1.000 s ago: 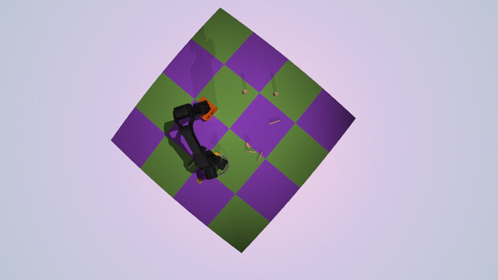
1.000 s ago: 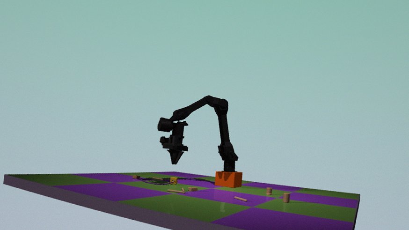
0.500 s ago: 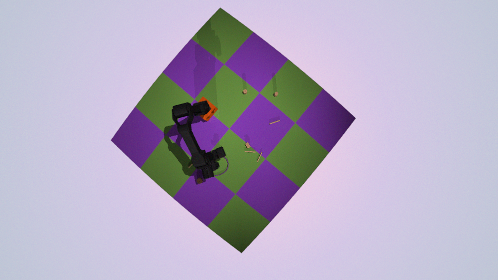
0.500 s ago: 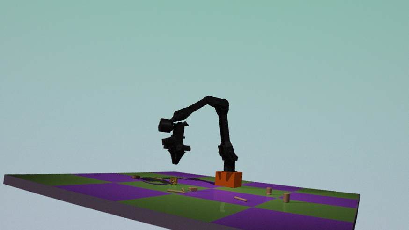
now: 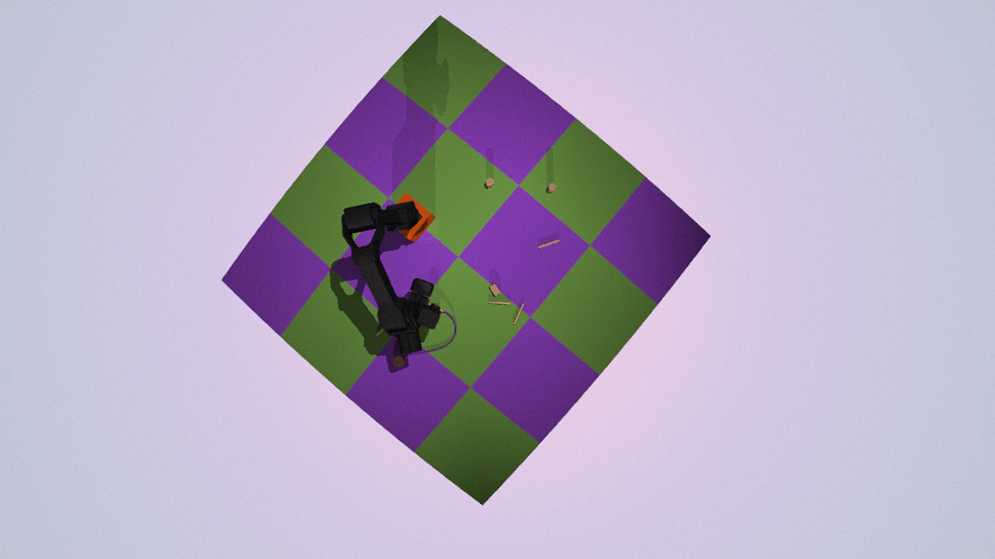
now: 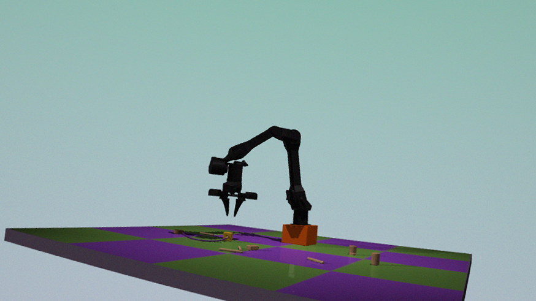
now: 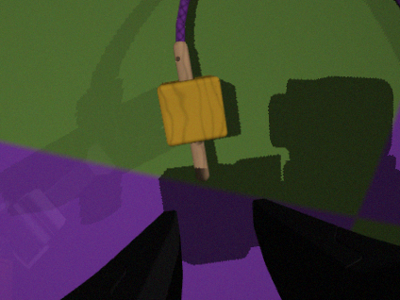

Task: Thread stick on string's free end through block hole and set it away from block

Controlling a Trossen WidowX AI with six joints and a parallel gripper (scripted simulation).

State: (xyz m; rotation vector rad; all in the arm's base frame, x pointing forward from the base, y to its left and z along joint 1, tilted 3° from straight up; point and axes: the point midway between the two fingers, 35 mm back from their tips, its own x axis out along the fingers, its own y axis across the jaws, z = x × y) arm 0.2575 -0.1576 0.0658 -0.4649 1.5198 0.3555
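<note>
From the top: found the gripper (image 5: 407,344) over the near-left part of the table (image 5: 472,450), with the arm's bulk covering most of what lay under it. Made out the round wooden button (image 5: 398,361) just near of the gripper, and the string (image 5: 451,325) curving out to the right of the arm. Counted loose sticks (image 5: 499,303) and two short pegs (image 5: 489,183) well apart to the right and far side (none of them on the string, so none of concern).

From the exterior view: saw the gripper (image 6: 230,214) hung well above the table (image 6: 235,292), fingers pointing down, parted a little, carrying nothing. Spotted the yellow block (image 6: 227,236) resting on the table roughly beneath it.

From the wrist: looked straight down on the block (image 7: 191,110) with the stick (image 7: 200,164) lodged in its hole. Noted a short tip poking out on the near side and the string-bearing end showing at the far side, the purple string (image 7: 185,7) arcing away from there. Saw the gripper (image 7: 215,209) with a plain gap between its dark fingers and nothing in that gap.

Judged the threading as half done: stick in and partly out, string not yet inside the block. Judged the next move as a descent onto the near tip, a closing on it, then a pull along the hole's line, kept low enough not to lift or drag the block.
</note>
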